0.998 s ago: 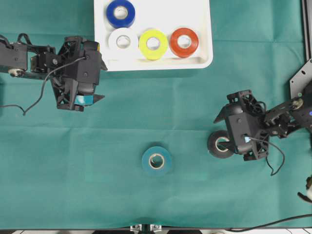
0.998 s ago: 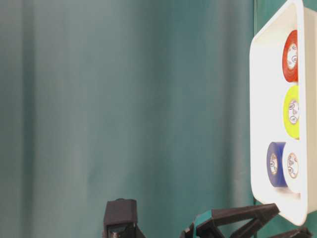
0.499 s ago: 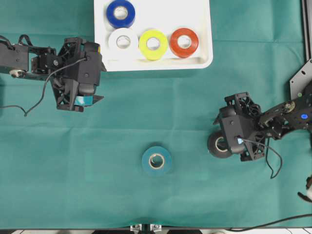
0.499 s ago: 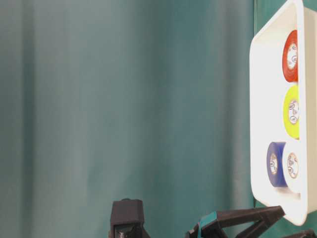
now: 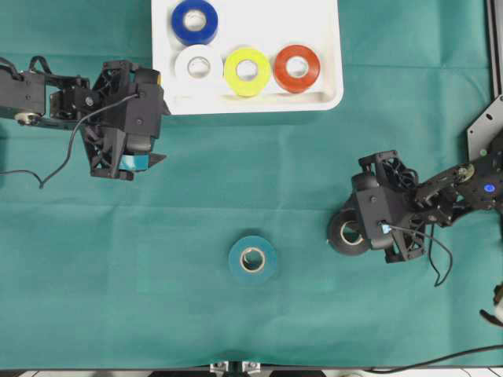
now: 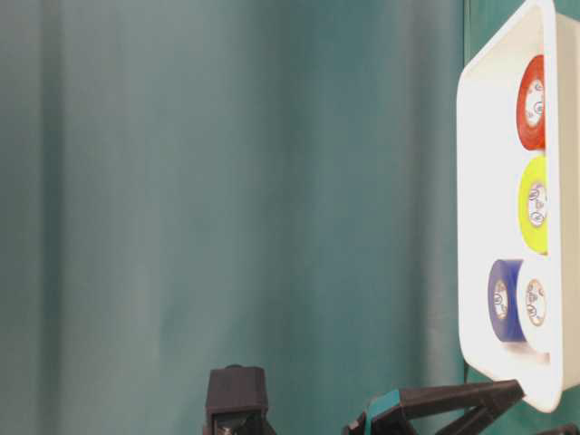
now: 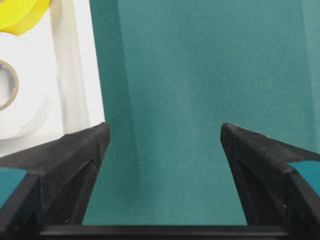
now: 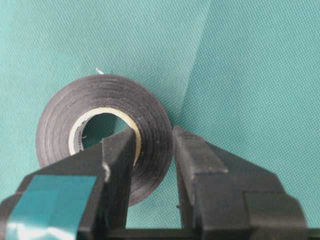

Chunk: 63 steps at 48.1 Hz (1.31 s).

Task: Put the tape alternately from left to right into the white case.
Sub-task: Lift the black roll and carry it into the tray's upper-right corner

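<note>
Your right gripper (image 8: 152,150) has its fingers (image 8: 192,165) pinched on the wall of the black roll (image 5: 346,232), one finger inside the pale core and one outside; the roll lies flat on the green surface (image 5: 251,157), right of the teal roll (image 5: 253,259). Your left gripper (image 7: 162,137) hangs with fingers (image 7: 80,155) spread wide and holding nothing, just beside the white case (image 5: 330,47). In the case you see the blue roll (image 5: 195,21), white roll (image 5: 199,67), yellow roll (image 5: 247,71) and red-orange roll (image 5: 296,68).

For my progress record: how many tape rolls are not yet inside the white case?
2. The teal roll lies free on the green cloth; the black roll lies further right, pinched by the right gripper.
</note>
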Each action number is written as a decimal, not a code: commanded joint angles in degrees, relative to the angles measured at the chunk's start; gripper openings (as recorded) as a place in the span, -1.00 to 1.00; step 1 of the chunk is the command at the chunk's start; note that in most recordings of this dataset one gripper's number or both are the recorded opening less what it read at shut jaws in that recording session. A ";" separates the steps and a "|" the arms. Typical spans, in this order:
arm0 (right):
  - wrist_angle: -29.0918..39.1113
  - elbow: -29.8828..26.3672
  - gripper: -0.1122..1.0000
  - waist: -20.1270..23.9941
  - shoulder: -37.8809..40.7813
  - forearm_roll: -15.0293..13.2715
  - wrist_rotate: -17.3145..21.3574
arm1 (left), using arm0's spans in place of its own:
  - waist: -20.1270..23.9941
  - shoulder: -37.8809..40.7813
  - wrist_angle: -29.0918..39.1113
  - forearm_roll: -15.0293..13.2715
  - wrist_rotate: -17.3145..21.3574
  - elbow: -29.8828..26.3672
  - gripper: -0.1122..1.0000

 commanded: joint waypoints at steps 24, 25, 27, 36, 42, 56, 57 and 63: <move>3.52 -4.48 -0.40 0.00 -8.17 0.00 0.09 | -0.44 -1.05 -0.26 -0.09 -0.09 0.70 0.45; 3.96 -4.66 -0.40 -0.09 -8.17 0.00 0.09 | -0.44 -0.97 -0.26 -0.09 -0.09 0.70 0.45; 5.36 -5.01 -0.40 -0.44 -8.09 -0.09 0.09 | -0.44 -0.97 -0.26 -0.09 -0.09 0.79 0.45; 8.17 -6.50 -0.40 -3.34 -8.17 -0.44 0.00 | -0.62 -0.97 -0.35 -0.09 -0.09 0.79 0.45; 8.26 -7.29 -0.40 -6.86 -8.09 -0.70 -0.09 | -1.05 -0.88 -0.35 -0.09 -0.09 0.79 0.45; 8.09 -7.56 -0.40 -16.70 -7.56 -1.58 -0.53 | -1.76 -0.70 -0.97 -0.09 -0.18 0.79 0.45; 8.00 -7.65 -0.40 -17.49 -7.56 -1.58 -0.62 | -1.85 -0.62 -0.97 -0.09 -0.18 0.70 0.45; 7.91 -8.00 -0.40 -21.88 -7.47 -1.85 -0.70 | -2.02 -0.70 -0.97 -0.09 -0.18 0.79 0.45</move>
